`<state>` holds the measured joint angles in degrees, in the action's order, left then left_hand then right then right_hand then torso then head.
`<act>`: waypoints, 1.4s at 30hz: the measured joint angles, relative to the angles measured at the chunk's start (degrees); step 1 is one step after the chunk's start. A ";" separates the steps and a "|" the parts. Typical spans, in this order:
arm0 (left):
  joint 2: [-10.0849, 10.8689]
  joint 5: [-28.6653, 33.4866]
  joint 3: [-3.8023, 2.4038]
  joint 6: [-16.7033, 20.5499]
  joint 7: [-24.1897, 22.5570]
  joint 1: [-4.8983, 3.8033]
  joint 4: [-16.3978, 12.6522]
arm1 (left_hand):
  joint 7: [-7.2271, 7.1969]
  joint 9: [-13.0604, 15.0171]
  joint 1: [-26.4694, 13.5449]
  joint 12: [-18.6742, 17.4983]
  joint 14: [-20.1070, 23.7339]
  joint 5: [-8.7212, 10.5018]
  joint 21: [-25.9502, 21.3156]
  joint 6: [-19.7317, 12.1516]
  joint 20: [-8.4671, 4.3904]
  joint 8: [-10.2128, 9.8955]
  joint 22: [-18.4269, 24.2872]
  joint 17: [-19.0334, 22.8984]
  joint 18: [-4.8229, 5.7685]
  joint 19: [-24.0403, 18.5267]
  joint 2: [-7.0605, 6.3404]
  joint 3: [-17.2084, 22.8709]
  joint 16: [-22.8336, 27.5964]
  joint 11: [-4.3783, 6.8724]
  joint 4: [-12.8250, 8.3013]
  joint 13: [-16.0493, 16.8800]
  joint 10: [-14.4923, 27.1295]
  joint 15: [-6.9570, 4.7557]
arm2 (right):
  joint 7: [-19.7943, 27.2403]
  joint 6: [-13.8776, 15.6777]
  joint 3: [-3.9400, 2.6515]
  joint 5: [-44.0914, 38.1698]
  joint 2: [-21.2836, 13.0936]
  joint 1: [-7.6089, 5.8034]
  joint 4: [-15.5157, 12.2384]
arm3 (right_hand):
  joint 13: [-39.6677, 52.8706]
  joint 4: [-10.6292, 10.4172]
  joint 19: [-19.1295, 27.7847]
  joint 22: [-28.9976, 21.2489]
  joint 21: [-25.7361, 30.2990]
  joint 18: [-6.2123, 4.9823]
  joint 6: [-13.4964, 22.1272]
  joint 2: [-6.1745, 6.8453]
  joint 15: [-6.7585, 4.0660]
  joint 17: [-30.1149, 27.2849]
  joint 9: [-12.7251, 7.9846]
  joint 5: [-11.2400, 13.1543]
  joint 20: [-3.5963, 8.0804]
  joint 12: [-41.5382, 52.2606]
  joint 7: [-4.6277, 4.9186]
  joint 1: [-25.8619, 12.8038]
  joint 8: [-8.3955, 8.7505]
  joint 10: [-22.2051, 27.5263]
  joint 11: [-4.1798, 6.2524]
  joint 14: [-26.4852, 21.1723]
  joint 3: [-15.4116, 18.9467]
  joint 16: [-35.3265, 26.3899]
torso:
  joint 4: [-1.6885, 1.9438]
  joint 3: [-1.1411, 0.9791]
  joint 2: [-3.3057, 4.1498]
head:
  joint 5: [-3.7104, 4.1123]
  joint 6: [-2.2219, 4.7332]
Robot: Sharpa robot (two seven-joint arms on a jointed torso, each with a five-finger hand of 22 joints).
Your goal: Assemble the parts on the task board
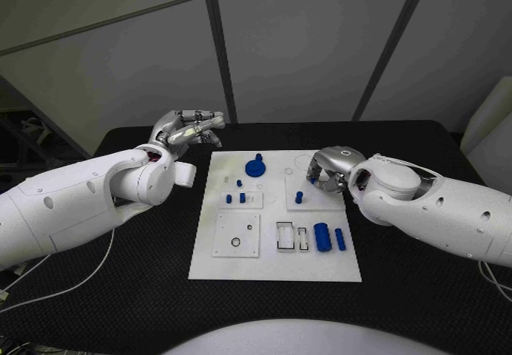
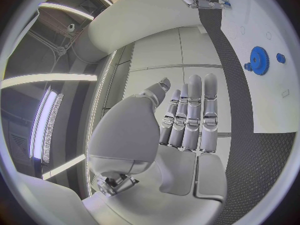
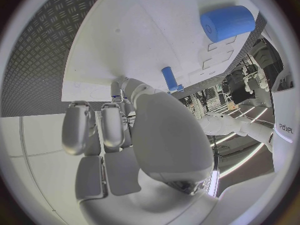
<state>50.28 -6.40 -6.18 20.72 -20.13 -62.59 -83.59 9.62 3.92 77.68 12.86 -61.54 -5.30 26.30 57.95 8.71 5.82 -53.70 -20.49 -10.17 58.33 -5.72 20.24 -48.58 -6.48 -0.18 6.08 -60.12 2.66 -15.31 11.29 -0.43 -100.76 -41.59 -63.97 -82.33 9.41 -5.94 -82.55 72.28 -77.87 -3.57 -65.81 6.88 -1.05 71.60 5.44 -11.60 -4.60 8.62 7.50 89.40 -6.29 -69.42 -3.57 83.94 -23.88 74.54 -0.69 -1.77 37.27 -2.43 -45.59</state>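
The white task board [image 1: 277, 255] lies in the middle of the table. On it are a blue gear [image 1: 255, 166], three small blue pegs [image 1: 237, 197], one upright blue peg [image 1: 299, 197] and two blue cylinders [image 1: 322, 237] beside a white slot. My right hand [image 1: 325, 166] hovers over the board's far right part, its fingers curled in. In the right wrist view the thumb of my right hand [image 3: 125, 130] meets the fingers on a small blue part [image 3: 115, 88], close to the upright peg [image 3: 169, 78]. My left hand [image 1: 187, 129] is raised beyond the board's far left corner. Its fingers [image 2: 187, 120] are stretched out and hold nothing.
The black table [image 1: 128, 296] stretches round the board on all sides. A square white plate with a black ring [image 1: 236, 241] sits on the board's near left part. The left wrist view shows the gear [image 2: 259, 60] on the board [image 2: 269, 105].
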 measured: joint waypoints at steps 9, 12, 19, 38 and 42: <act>-0.06 0.03 0.00 0.00 0.00 0.00 0.47 | 0.00 0.00 0.00 0.00 0.00 0.00 0.00 0.00 0.00 0.00 0.00 0.00 0.00 0.00 0.00 0.00 0.00 0.01 0.00 0.00 0.00 0.00 | -1.08 1.55 0.21 -1.13 -0.90 0.39 -1.72 | 0.01 0.28 0.00 0.12 -0.07 0.00 -0.41 0.02 0.00 -0.14 0.26 0.64 0.00 -0.11 -0.02 -1.68 -0.17 -0.64 0.23 0.00 0.05 0.19 | 0.00 -0.02 -0.09 | -0.05 -0.02; -0.14 0.04 0.00 -0.01 0.00 0.00 0.64 | 0.00 0.00 0.23 0.00 0.00 0.00 0.00 0.00 0.00 0.00 -0.01 0.06 0.01 0.00 -0.23 0.15 0.00 -0.20 -0.15 0.00 0.21 0.00 | -1.16 2.69 0.21 -1.23 -1.43 0.39 -2.57 | 0.06 0.27 0.00 0.17 -0.07 0.00 -0.42 -0.13 0.00 -0.14 0.27 0.66 0.00 -0.11 -0.02 -1.83 -0.18 -0.81 0.40 0.00 0.05 0.32 | 0.00 0.01 -0.14 | 0.02 -0.01; -0.33 0.06 0.00 -0.03 0.01 0.04 0.91 | 0.00 0.00 0.23 0.00 0.00 0.00 0.00 0.00 0.00 0.00 -0.01 0.06 0.01 0.00 -0.23 0.15 0.00 -0.20 -0.15 -0.05 0.21 0.00 | -1.51 5.82 0.14 -1.23 -3.28 0.38 -4.76 | 0.08 0.27 0.00 0.23 -0.07 0.00 -0.41 0.12 0.00 -0.14 0.26 0.66 0.00 -0.32 -0.01 -2.20 -0.18 -0.82 0.41 0.00 0.05 0.32 | -0.02 0.04 -0.18 | 0.17 0.29; -1.41 0.08 0.00 -0.38 0.16 0.10 1.30 | 0.00 0.01 0.22 0.00 0.00 0.00 0.00 0.00 0.00 0.00 -0.02 0.15 0.01 0.00 -0.23 0.15 0.00 -0.42 -0.15 -0.11 0.42 0.00 | -0.98 11.19 -0.03 3.47 -2.65 0.36 -15.08 | -0.04 0.81 0.00 0.28 -0.06 0.01 -0.38 -0.10 0.01 -0.14 0.31 0.67 0.00 -0.77 -0.02 -2.42 -0.12 -0.81 0.40 0.00 -0.48 0.32 | 0.06 0.22 -0.25 | -0.53 0.38; -1.76 0.09 0.00 -0.42 0.18 0.09 1.30 | 0.00 0.01 0.22 0.00 0.00 0.00 0.00 0.00 0.00 0.00 -0.02 0.15 0.01 0.00 -0.23 0.16 0.00 -0.42 -0.15 -0.11 0.42 0.00 | -0.30 11.42 -0.06 4.61 0.18 0.70 -15.11 | -0.08 0.89 0.00 0.28 -0.06 0.01 -0.35 -0.09 0.01 -0.14 0.31 0.50 0.00 -0.77 -0.05 -2.42 -0.12 -0.81 0.40 0.00 -0.56 0.32 | 0.12 0.28 -0.17 | -1.20 0.08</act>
<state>48.52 -6.31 -6.18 20.30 -19.95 -62.49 -82.29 9.62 3.93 77.91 12.86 -61.54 -5.30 26.30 57.94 8.71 5.82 -53.72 -20.34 -10.16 58.33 -5.95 20.39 -48.59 -6.90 -0.32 5.97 -59.70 2.66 -15.61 22.70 -0.48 -96.15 -41.42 -63.27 -97.44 9.33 -5.05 -82.54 72.56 -77.93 -3.56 -66.16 6.79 -1.04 71.46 5.75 -11.10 -4.60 7.85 7.45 86.98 -6.41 -70.23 -3.18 83.94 -24.44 74.86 -0.58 -1.49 37.10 -3.63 -45.51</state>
